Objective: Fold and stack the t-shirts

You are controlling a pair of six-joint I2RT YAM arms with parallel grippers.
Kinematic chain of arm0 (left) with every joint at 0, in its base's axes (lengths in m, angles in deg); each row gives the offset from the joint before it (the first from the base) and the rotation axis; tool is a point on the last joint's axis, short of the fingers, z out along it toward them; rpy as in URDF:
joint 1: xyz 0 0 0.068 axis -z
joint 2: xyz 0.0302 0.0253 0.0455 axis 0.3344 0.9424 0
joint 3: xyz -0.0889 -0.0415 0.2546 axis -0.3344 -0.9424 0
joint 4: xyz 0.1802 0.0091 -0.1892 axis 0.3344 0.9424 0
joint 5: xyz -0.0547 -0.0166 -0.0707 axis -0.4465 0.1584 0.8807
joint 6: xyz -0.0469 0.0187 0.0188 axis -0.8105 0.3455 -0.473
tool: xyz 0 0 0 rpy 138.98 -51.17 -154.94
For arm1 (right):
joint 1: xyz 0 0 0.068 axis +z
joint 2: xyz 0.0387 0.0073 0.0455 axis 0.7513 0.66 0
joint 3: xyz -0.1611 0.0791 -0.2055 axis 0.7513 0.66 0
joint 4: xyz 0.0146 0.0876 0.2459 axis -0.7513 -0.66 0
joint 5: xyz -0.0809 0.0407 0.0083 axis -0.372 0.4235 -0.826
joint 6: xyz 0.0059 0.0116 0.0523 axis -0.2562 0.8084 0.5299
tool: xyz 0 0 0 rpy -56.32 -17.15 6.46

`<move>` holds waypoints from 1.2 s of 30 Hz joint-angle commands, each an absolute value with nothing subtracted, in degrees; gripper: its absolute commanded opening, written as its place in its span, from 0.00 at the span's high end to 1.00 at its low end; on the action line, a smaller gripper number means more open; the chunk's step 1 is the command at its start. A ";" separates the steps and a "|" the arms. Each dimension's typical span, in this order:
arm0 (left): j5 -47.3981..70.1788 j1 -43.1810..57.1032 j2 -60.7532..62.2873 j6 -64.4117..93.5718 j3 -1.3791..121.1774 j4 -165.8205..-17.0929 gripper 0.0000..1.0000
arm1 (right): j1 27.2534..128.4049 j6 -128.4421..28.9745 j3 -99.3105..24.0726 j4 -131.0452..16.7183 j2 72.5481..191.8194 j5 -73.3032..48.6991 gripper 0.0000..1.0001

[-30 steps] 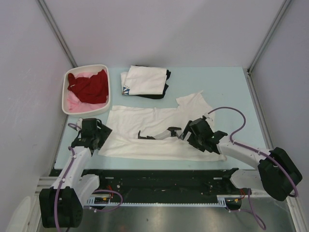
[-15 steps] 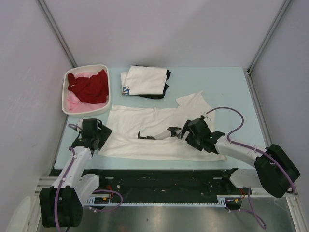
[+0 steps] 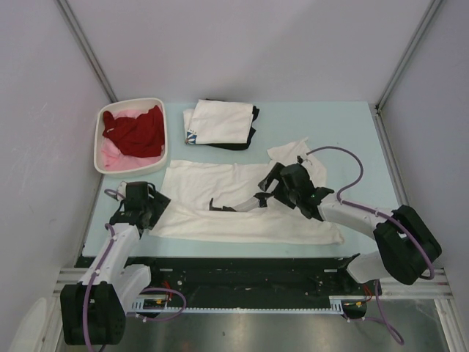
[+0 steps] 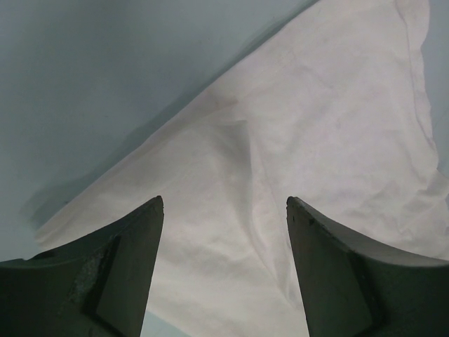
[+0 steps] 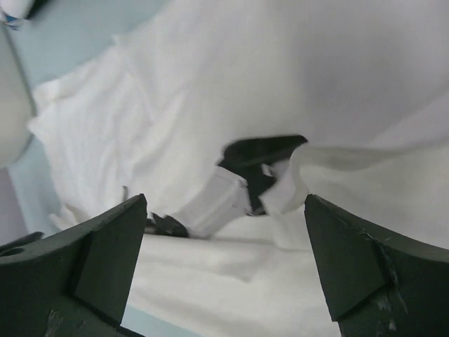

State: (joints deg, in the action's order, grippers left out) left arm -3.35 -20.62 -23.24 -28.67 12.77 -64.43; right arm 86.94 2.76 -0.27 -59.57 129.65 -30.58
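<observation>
going left to right in the overhead view: the basin [image 3: 130, 136] sits at about 10 o'clock on the table [image 3: 352, 132], with the dark red shirt [image 3: 135, 132] piled on top of the pink one [image 3: 110, 155]. next to it at 12 o'clock is the stack [image 3: 220, 123] of folded shirts, a cream one on top with a black one peeking out underneath and a little blue mark at its left corner. the shirt being worked on, the big cream shirt [image 3: 220, 205], is spread across the middle and near side of the table, not folded yet as far as i can tell. the left gripper [image 3: 144, 209] sits at about 8 o'clock over the shirt's left edge, fingers apart with nothing between them, and its wrist view shows just loose cloth below. it hasn't budged over the last second. the right gripper [image 3: 272, 183] is what changed: it swung in from around 4 o'clock toward the centre and farther up the table, and is now over the collar area near that dark patch [image 5: 256, 158] in the cloth, fingers spread wide and holding nothing. my read is it's lining up to pinch the collar or the far sleeve [image 3: 292, 152] at 2 o'clock for the first fold, so this shirt's fold is barely started.
</observation>
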 commanded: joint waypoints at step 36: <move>3.30 -13.04 -25.85 -25.87 8.12 -69.23 0.25 | 99.41 -2.59 -3.65 -43.15 130.72 -7.20 0.00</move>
